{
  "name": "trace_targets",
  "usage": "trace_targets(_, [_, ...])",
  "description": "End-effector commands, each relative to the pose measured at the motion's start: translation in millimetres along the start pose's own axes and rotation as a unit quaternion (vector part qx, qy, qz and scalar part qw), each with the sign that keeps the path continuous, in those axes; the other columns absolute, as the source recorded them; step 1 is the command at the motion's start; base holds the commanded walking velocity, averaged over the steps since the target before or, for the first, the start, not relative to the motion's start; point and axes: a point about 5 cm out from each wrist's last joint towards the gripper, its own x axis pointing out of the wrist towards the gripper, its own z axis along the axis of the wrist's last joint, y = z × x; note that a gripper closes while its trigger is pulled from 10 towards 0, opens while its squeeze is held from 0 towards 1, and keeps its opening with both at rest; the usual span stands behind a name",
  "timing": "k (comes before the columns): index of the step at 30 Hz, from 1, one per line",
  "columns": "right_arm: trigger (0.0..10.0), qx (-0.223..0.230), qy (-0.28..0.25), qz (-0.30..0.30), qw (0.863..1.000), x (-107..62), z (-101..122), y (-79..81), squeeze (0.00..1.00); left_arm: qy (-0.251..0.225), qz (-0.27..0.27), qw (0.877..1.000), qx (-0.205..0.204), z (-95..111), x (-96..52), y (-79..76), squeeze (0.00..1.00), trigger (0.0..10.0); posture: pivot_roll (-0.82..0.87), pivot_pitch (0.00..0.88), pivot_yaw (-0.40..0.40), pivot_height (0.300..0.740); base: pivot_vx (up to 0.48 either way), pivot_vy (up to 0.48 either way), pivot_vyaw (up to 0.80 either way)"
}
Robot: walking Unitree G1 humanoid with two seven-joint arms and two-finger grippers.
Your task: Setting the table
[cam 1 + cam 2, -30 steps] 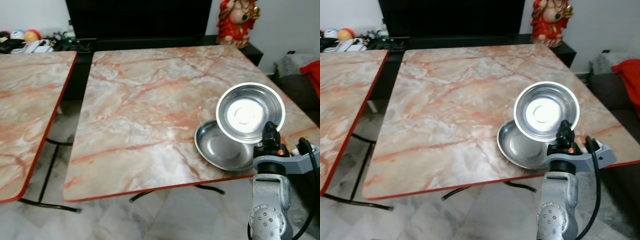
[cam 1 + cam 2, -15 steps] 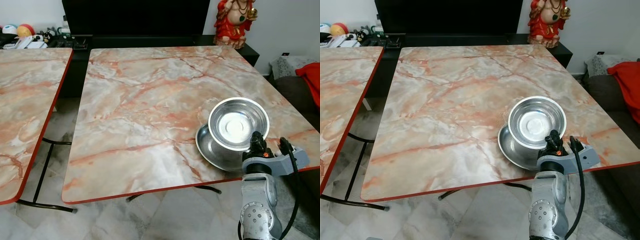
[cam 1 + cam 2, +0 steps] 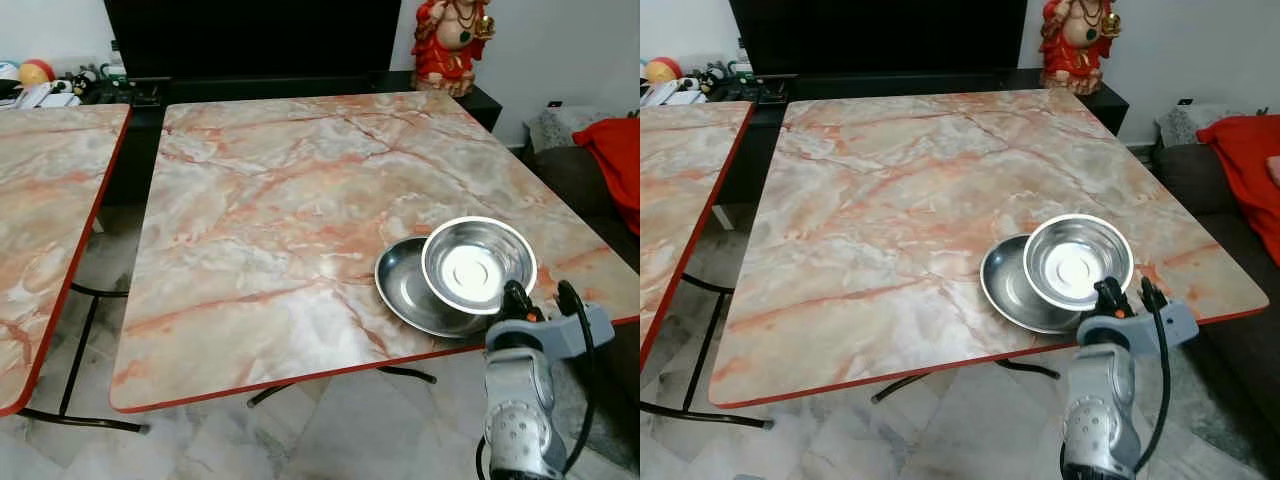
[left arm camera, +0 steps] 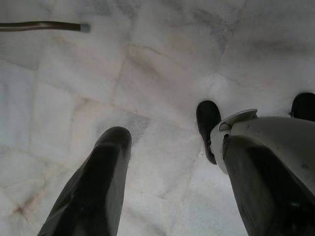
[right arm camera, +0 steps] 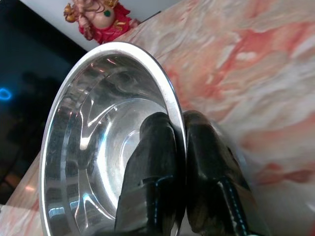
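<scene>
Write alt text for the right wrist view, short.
The right gripper pinches the rim of a shiny steel bowl, one black finger inside, one outside. Beyond it lie a pink marble table and a red figurine.

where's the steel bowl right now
The steel bowl is pinched by its rim in the right hand, held over the steel plate near the marble table's front right corner.

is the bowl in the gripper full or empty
Empty: the bowl shows a bare shiny bottom, its rim pinched by the right gripper above the plate.
</scene>
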Motion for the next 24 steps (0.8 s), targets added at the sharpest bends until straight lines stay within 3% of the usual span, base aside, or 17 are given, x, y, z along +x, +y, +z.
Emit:
trace_targets(1, [10.0,0.000,0.000,-0.005,1.000,1.3,0.2,-1.1,0.00,0.020,-0.007,1.000,0.009,-11.4,-2.6,-2.3,0.00,10.0,-0.02,0.144,-0.025,0.740,0.000,0.000,0.00])
trace_targets(17, [10.0,-0.031,0.070,0.005,0.997,4.3,-25.0,0.4,0.00,0.020,-0.007,1.000,0.009,-11.6,-2.8,-1.5,0.00,10.0,-0.01,0.144,-0.025,0.740,0.000,0.000,0.00])
trace_targets(24, [10.0,-0.028,0.071,0.009,0.997,5.3,-25.7,1.1,0.00,0.020,-0.008,1.000,0.009,-11.3,-2.6,-2.1,0.00,10.0,-0.01,0.142,-0.025,0.740,0.000,0.000,0.00])
